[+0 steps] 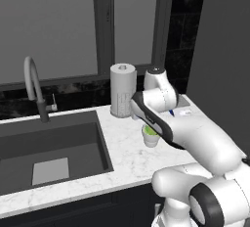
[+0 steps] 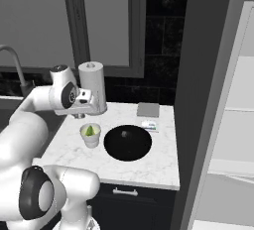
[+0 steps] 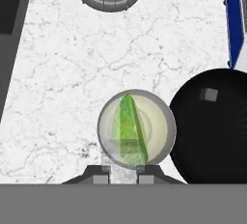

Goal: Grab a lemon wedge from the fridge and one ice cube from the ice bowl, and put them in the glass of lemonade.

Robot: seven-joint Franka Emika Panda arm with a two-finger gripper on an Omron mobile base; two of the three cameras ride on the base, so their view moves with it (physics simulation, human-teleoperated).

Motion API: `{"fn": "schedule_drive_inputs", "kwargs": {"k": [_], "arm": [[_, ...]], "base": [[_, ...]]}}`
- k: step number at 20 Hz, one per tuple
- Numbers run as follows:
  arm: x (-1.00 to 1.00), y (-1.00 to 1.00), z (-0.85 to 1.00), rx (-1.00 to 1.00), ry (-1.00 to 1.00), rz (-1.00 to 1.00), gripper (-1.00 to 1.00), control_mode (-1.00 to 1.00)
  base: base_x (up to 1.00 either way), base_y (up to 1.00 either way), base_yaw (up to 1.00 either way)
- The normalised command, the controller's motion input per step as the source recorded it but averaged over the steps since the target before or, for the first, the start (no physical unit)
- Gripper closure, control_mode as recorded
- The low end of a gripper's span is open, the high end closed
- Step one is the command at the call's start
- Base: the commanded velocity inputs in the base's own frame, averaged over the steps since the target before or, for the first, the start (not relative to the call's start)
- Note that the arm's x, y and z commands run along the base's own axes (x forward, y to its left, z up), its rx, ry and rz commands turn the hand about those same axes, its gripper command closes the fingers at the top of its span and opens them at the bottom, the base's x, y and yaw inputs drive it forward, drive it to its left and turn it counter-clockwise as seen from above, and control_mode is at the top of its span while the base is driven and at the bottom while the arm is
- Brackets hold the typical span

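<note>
The fridge (image 2: 218, 100) stands open at the right of the marble desk (image 2: 149, 164). The black ice bowl (image 2: 127, 143) sits just beside the glass of lemonade (image 2: 91, 135), where the lemon wedge (image 3: 128, 131) already lies. The pincer (image 3: 120, 169) hovers above the glass, open and empty. Risk: swinging low toward the ice cube (image 3: 209, 94) could tip the glass.
</note>
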Motion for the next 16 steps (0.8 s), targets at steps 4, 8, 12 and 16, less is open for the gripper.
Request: {"fn": "schedule_drive_inputs", "kwargs": {"k": [4,8,12,16], "arm": [[-0.22,-0.05,0.00,0.00,0.00,0.00,1.00,-1.00],[-0.10,-0.01,0.00,0.00,0.00,0.00,1.00,-1.00],[0.07,-0.02,0.04,0.00,-0.01,0.00,1.00,-1.00],[0.44,0.00,0.10,0.00,0.00,0.00,1.00,-1.00]], "base": [[0.00,0.00,0.00],[0.00,0.00,0.00],[0.00,0.00,0.00],[0.00,0.00,0.00]]}}
